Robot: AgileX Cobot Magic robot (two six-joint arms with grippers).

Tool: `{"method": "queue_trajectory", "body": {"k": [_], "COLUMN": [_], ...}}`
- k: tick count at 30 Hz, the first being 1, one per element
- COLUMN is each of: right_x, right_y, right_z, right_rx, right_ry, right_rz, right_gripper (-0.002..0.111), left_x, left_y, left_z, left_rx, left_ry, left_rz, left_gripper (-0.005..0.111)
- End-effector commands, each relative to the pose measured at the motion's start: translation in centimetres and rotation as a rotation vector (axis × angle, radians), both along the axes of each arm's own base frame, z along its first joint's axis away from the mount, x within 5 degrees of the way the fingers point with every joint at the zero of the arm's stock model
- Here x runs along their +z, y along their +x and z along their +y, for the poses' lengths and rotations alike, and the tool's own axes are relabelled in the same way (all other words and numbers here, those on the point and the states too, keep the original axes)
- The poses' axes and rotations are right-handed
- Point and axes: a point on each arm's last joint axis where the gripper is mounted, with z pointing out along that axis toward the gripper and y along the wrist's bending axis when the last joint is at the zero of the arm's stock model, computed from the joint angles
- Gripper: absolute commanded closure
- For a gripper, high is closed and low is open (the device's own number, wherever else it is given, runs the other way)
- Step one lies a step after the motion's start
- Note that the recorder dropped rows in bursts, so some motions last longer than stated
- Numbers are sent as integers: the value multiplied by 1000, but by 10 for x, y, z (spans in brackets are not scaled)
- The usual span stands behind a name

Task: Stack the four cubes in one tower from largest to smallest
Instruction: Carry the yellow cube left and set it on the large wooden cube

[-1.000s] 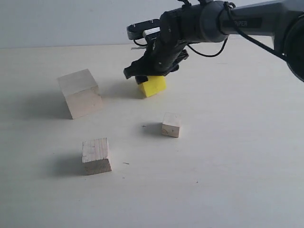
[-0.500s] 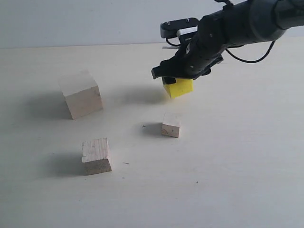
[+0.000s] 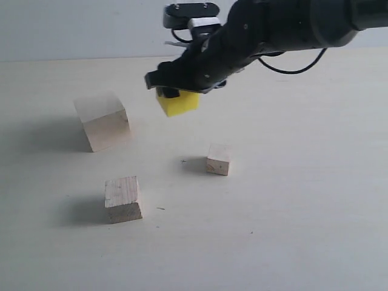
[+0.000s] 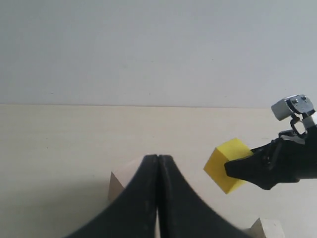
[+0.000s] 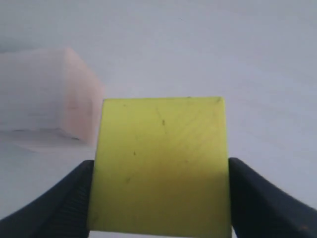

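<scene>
Our right gripper (image 3: 176, 94) pinches the yellow cube (image 3: 180, 105); we should centre it squarely over the large wooden cube (image 3: 103, 121).

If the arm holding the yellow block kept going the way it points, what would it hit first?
Probably the table just beside the large wooden cube, which sits off-centre ahead of the right gripper; its yellow cube might clip that cube. Depth is unclear.

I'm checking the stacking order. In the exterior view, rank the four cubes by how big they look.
Largest: large wooden cube.
Next, unsure which: yellow cube, partly hidden, and medium wooden cube, nearer the camera.
Smallest: small wooden cube.
</scene>
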Motion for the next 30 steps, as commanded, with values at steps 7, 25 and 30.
{"method": "queue_trajectory", "body": {"k": [7,25,30], "right_x": [51,8,9], "right_y": [-21,15,7], "right_z": [83,126,138], "right_rx": [145,127,156], "right_ry": [164,22,40], "right_rz": [-181,-51,-97], "right_gripper": [108,108,108], "left_x": [0,1,1], "left_y": [-1,-1,-1], "left_z": [-1,-1,-1], "left_rx": [-6,-4,-4], "left_ry": [-5,-4,-4], "left_rz": [-7,-13,-13], "left_gripper": [107,107,107]}}
